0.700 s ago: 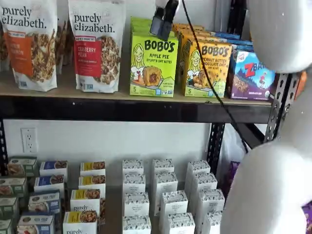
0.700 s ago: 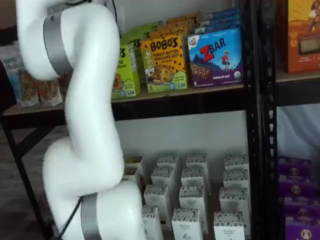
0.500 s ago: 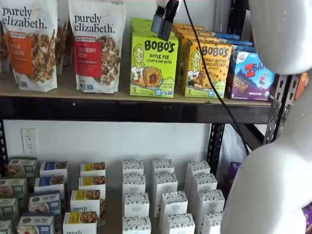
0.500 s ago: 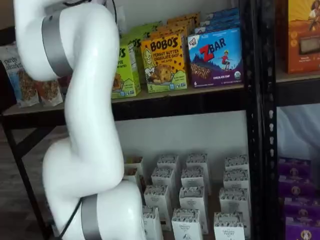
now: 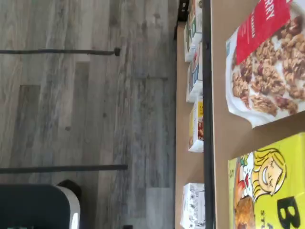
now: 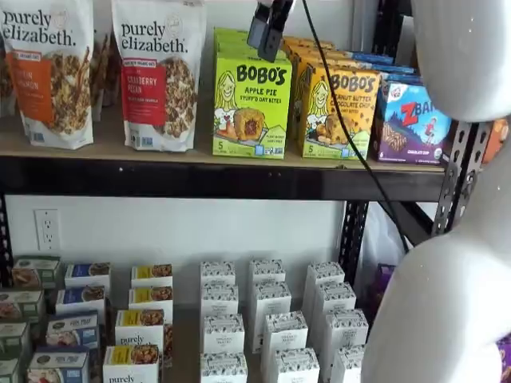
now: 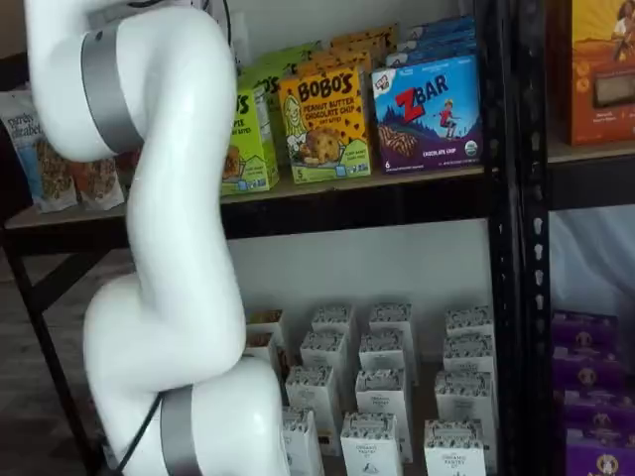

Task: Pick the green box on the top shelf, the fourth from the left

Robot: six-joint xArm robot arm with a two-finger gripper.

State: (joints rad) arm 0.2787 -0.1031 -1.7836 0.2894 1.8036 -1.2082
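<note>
Shelving fills both shelf views, with the white arm [image 7: 169, 248] in front of it. The top shelf [image 6: 200, 179] carries, from its left end, two Purely Elizabeth bags [image 6: 160, 72], then the green box [image 6: 251, 104], one yellow-orange Bobo's box [image 6: 339, 112] a small gap from its right side, and one blue Zbar box [image 6: 411, 124] at the right end; more boxes stand in rows behind these front ones, too hidden to count. The green box stands upright at the shelf's front edge, about midway along it. In the wrist view its front [image 5: 267, 186] lies just beside the red-labelled bag [image 5: 267, 62]. On the lower shelf, small white cartons [image 6: 271, 319] stand in three columns of about four, and mixed small boxes [image 6: 80, 319] sit toward its left end.

The hand [image 6: 267, 28] hangs from the upper edge of a shelf view, just above the green box's top, apart from it. Its black fingers [image 6: 259, 32] show no clear gap from this side, yet they stand at their widest. It holds nothing.
</note>
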